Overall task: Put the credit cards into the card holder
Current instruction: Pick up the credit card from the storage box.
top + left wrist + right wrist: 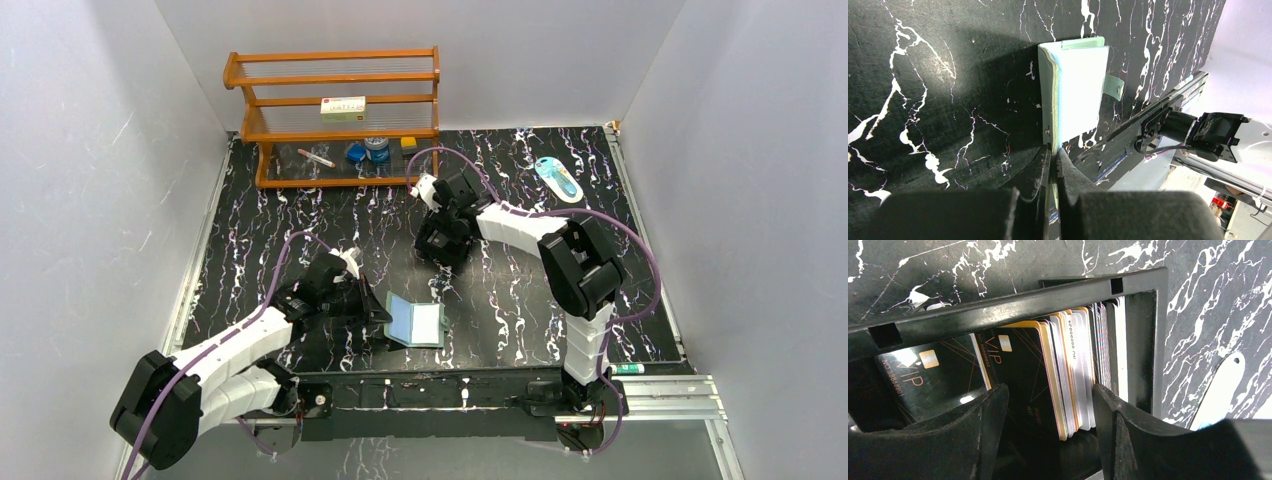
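— Where do we have the card holder (1078, 90)?

— It lies open on the table (923, 75) near our left base, pale pockets up, with the snap tab (1113, 87) sticking out on the right side. Our left gripper (1053, 150) is closed tight on its left edge. We reckon that pinch is there to hold it spread and stop it sliding when a card goes in.

— And the cards (1048, 370)?

— No card shows in the pockets. They stand on edge in a black box (1143, 340) further back, well apart from the card holder (a black one marked VIP in front, orange-edged and white ones packed behind, another black one leaning to the left).

— Our right gripper (1048, 405)?

— It is wide and holding nothing. One finger sits in front of the black face and the other past the pale cards, so the stack is between them.

— All at once, then?

— As we stand, closing would take the whole bunch. We judge we should narrow onto one or a few, lift clear of the box wall, then carry them over.
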You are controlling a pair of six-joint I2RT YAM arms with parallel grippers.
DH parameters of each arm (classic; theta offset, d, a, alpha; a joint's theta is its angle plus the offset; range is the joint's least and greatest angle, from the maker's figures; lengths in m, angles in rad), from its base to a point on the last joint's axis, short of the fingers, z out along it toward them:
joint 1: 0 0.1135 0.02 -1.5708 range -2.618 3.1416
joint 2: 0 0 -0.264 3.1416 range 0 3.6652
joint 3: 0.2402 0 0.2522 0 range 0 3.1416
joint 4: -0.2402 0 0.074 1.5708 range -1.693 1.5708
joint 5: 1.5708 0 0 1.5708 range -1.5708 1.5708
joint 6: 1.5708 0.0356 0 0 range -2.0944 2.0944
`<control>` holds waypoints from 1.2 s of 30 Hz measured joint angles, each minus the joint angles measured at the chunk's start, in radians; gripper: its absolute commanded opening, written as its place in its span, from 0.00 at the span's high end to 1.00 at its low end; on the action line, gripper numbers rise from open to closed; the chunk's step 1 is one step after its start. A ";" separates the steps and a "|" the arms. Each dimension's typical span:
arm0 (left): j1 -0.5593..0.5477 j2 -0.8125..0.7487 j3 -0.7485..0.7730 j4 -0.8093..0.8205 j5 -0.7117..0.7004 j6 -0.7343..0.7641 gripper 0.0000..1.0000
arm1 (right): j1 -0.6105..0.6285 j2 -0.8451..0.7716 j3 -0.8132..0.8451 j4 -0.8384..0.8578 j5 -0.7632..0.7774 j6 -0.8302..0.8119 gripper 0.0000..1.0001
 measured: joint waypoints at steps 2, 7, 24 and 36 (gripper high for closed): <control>0.000 0.000 0.000 0.000 0.000 0.000 1.00 | 0.004 0.005 0.000 0.003 0.024 -0.006 0.35; 0.000 0.000 0.000 0.000 0.000 0.000 1.00 | 0.012 0.008 0.000 0.009 0.060 -0.015 0.39; 0.000 0.000 0.000 0.000 0.000 0.000 1.00 | 0.013 0.008 0.021 0.028 0.097 0.014 0.58; 0.000 0.000 0.000 0.000 0.000 0.000 1.00 | 0.009 0.008 0.047 -0.003 0.089 0.048 0.64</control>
